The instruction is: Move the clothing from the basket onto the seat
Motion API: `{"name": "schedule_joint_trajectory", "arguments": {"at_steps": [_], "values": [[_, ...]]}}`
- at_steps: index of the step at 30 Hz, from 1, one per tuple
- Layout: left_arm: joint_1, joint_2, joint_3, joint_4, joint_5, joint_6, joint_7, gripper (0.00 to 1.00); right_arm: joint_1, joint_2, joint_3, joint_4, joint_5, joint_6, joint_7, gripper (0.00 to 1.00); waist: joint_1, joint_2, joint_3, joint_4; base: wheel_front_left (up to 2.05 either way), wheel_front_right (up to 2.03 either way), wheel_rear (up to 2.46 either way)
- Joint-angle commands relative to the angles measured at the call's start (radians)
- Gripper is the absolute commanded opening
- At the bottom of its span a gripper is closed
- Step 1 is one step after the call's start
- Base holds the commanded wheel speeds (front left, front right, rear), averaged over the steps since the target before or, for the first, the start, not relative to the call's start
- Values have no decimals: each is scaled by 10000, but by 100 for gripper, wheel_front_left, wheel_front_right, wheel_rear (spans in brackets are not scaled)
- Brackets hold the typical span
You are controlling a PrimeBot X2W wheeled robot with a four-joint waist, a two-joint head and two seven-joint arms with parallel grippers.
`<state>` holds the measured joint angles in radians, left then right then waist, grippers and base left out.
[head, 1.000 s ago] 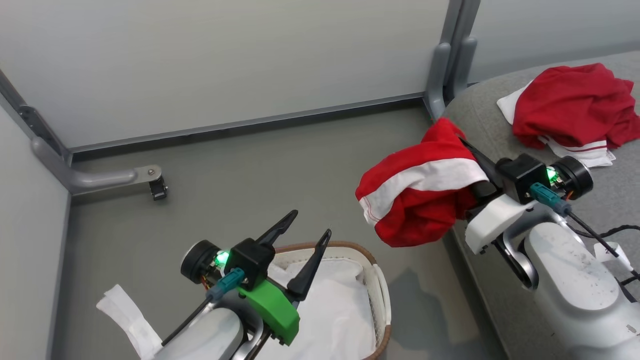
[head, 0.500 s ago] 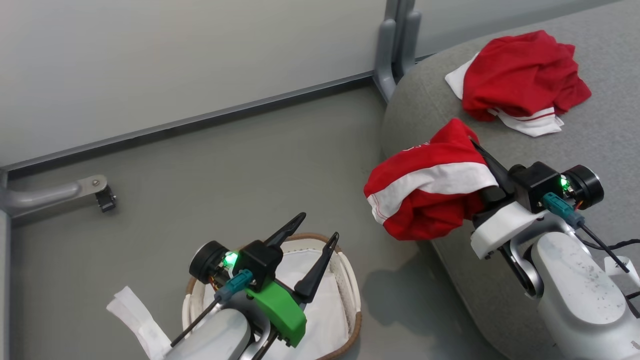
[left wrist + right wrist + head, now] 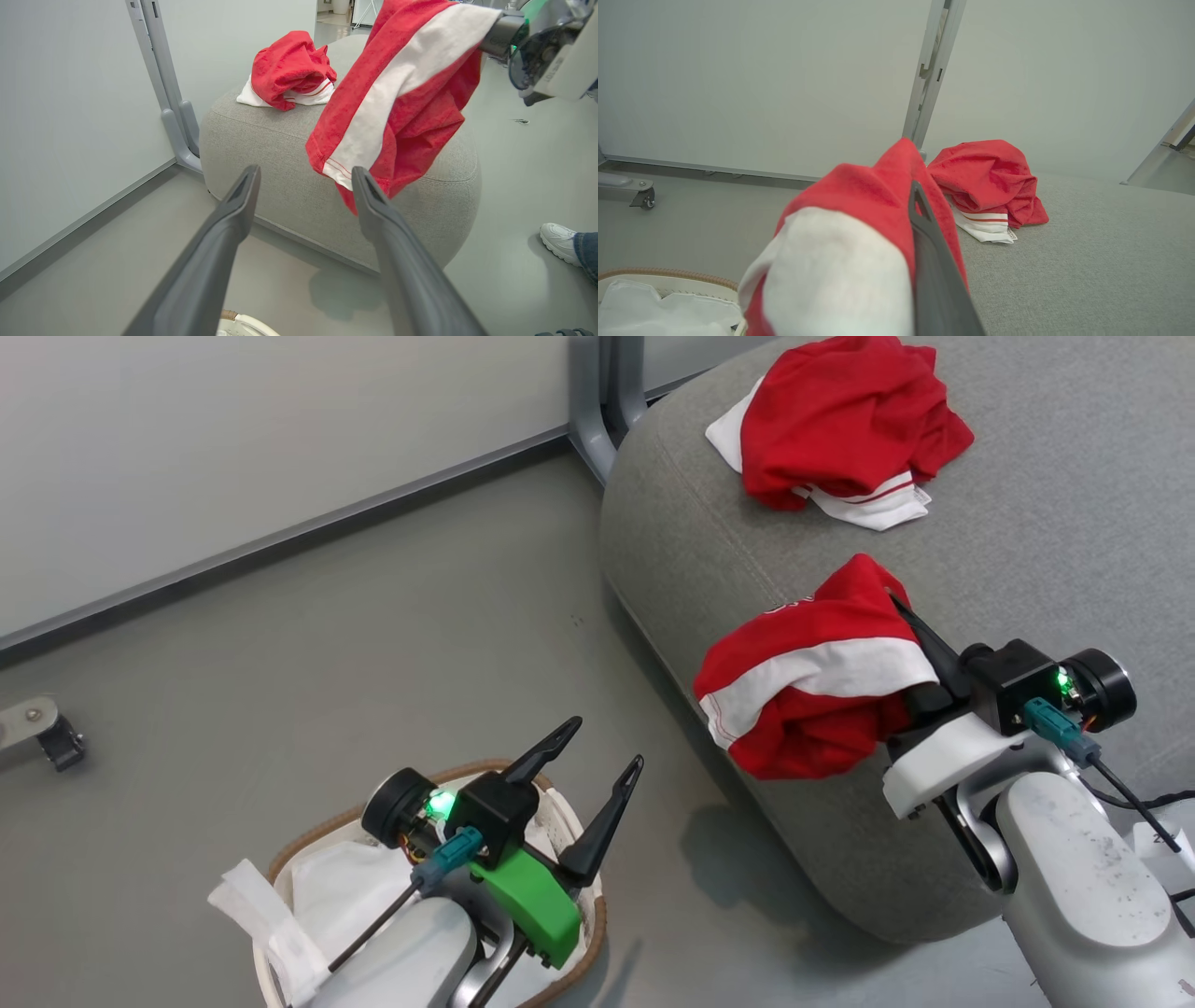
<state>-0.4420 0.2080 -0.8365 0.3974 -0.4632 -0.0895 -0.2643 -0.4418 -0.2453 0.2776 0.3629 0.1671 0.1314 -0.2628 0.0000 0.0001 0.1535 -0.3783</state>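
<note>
My right gripper (image 3: 901, 616) is shut on a red garment with a white band (image 3: 812, 681), which drapes over its fingers. It hangs above the rounded front-left edge of the grey seat (image 3: 1027, 523). In the right wrist view the held garment (image 3: 859, 210) hides one finger and the dark finger (image 3: 924, 224) beside it shows. A second red and white garment (image 3: 840, 420) lies crumpled at the back of the seat. My left gripper (image 3: 605, 744) stands open and empty above the basket (image 3: 598, 919), whose white liner shows. The left wrist view has the held garment (image 3: 402, 93) hanging before the seat (image 3: 280, 154).
A grey partition post (image 3: 597, 392) stands at the seat's back left corner, with pale wall panels behind. A caster foot (image 3: 51, 737) sits on the grey floor at far left. A person's white shoe (image 3: 558, 235) is on the floor right of the seat.
The head camera has swung right, so the whole picture has shifted left. The right gripper, still shut on the garment, now hangs over the seat's edge instead of beside it.
</note>
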Motion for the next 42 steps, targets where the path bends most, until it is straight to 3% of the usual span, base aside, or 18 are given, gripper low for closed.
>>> {"name": "schedule_joint_trajectory", "arguments": {"at_steps": [1, 11, 18, 27, 33, 39, 42], "values": [[-141, 25, 88, 51, 121, -61, 0, 100, 59, 31, -45, -53, -47, -14, -11, 0, 0, -1, 217, -194, 0, 0, 0], [-327, -92, 350, -85, 311, -122, 0, 100, -573, 54, -181, 408, 11, -14, -18, 0, 0, -1, 727, 146, 0, 0, 0], [-465, -119, 626, -389, 490, -138, 1, 100, -2200, -448, -124, 826, -124, -14, 10, 0, 0, -1, 1250, 691, 0, 0, 0], [-659, -23, 537, -564, 780, -216, 3, 100, -5339, -2034, -569, 1433, 194, -14, 712, 0, 0, -1, 2114, 1551, 0, 0, 0], [-992, -32, 321, -671, 967, -235, 9, 100, -7114, -3840, -1289, 2201, 151, -14, 1366, 0, 0, -1, 2822, 2258, 0, 0, 0], [-1349, 81, 239, -907, 1148, -215, 52, 100, -7468, -4998, -2099, 3196, 70, -14, 1596, 0, 0, -1, 3506, 2685, 0, 0, 0], [-1401, 101, 238, -1061, 1154, -161, 104, 100, -6974, -5033, -2384, 3947, 105, -14, 1543, 0, 0, -1, 3776, 2787, 0, 0, 0]]}}
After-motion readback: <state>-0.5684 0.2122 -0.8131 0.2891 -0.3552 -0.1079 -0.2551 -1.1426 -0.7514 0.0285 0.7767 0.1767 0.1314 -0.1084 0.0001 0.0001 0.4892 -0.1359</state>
